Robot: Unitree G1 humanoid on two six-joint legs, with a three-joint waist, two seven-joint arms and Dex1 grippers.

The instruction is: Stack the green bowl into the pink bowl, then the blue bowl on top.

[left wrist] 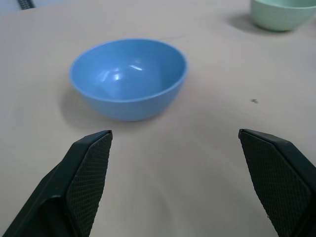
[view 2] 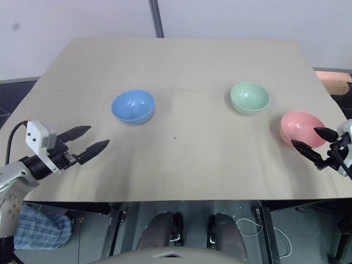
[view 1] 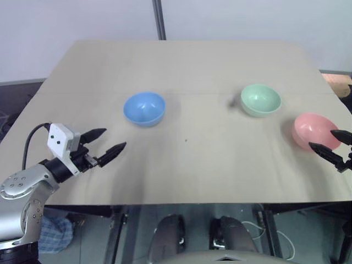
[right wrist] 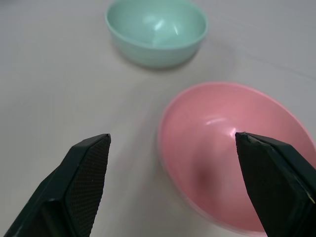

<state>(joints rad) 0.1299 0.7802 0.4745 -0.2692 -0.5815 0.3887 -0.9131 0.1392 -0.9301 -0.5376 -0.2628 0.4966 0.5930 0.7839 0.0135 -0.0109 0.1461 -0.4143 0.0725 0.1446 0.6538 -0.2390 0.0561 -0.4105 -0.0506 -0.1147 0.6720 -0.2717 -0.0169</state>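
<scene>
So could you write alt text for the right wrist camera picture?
Two open black claw fingers frame a pink bowl standing upright and empty on a beige table. A green bowl, also empty, stands apart beyond it.

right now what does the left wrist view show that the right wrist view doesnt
Left wrist view: the blue bowl on the table, ahead of the open left gripper.
Right wrist view: the pink bowl close ahead of the open right gripper.
Both: the green bowl, standing empty farther off, and the tan tabletop.
</scene>
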